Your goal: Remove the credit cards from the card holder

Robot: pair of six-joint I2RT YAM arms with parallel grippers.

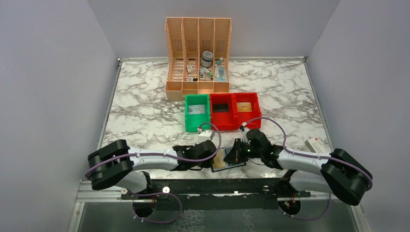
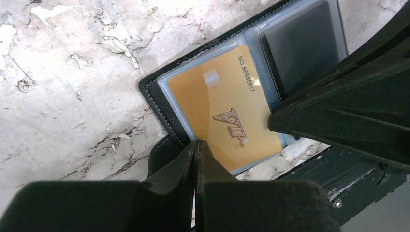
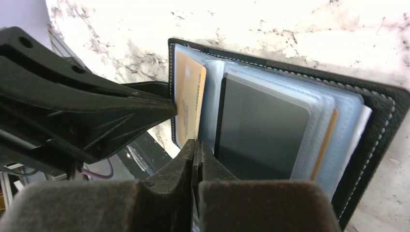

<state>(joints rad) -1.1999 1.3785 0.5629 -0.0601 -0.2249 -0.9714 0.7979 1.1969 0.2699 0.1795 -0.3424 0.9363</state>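
The black card holder [image 1: 231, 165] lies open near the table's front edge, between my two grippers. Its clear pale blue sleeves hold a tan "VIP" credit card [image 2: 217, 106] on the left and a dark grey card [image 2: 302, 43] on the right. Both also show in the right wrist view: tan [image 3: 189, 96], dark grey [image 3: 261, 130], with another tan card edge [image 3: 324, 145] behind. My left gripper [image 2: 196, 143] is shut, its tips on the holder's left edge by the tan card's sleeve. My right gripper [image 3: 195, 142] is shut, its tips at the sleeve edge between the tan and grey cards.
A green bin [image 1: 197, 112] and two red bins [image 1: 234, 110] stand just beyond the holder. A peach desk organizer [image 1: 198, 53] is at the back. A small white box [image 1: 316, 144] lies at the right. The black base rail [image 1: 217, 186] runs along the front edge.
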